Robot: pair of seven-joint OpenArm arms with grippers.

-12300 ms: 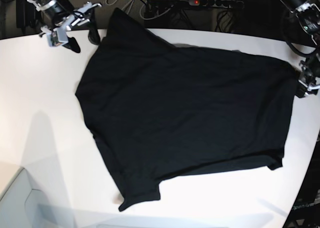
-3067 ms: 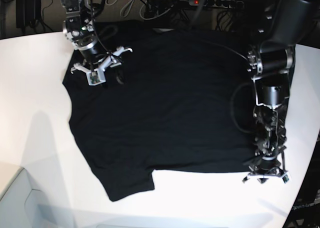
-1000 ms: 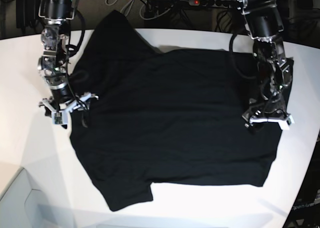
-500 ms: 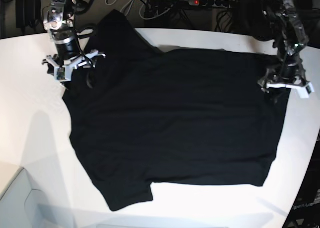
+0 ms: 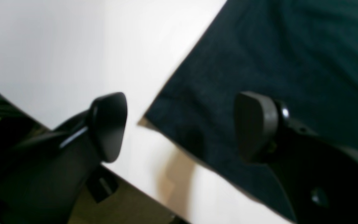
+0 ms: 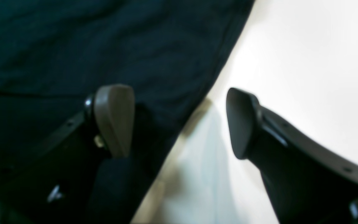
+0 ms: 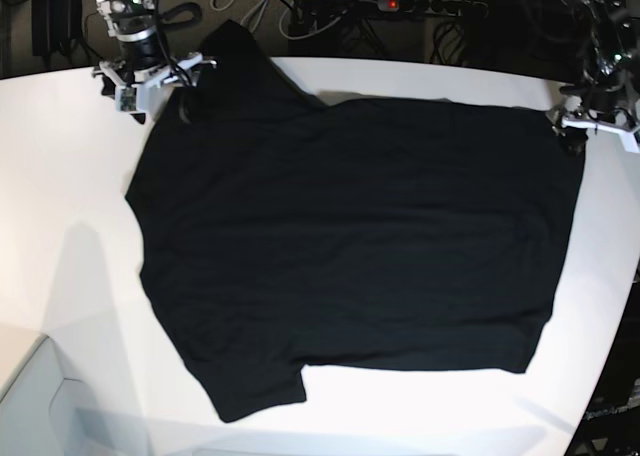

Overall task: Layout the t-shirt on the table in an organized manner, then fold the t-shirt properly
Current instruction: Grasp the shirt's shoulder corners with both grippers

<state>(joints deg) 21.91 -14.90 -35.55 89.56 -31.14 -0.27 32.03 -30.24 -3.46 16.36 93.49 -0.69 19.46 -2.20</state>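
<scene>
T-shirt, black short-sleeved fabric (image 7: pixel 350 246), lies spread flat across most of the large white smooth table (image 7: pixel 70 206), one sleeve reaching off the far curved edge near the cables and the other sleeve at the near edge. Largest first: you have the table, then the shirt, then the two arms at the far corners, then their pincers. Your right gripper (image 7: pixel 150 76) hangs over the shirt's far corner beside the upper sleeve; in the right wrist view its jaws stand wide apart, one pad over cloth and the other over bare table, with the shirt's edge running between them and nothing held. Your left gripper (image 7: pixel 598 126) sits at the opposite far corner; in the left wrist view its jaws are likewise spread wide and empty, straddling a pointed corner of the cloth. Judged from this, the layout is nearly done but the body sits skewed and the sleeves are uneven, so folding has not begun. Risks for you: the far sleeve overhanging the edge could drag the shirt off square if you pull there; pinching only one layer at a corner could lift the front away from the back and wrinkle the fold; closing too close to the hem could let the cloth slip out. No print, neck label, brand or readable writing shows in any view; both wrist views are blurred.
</scene>
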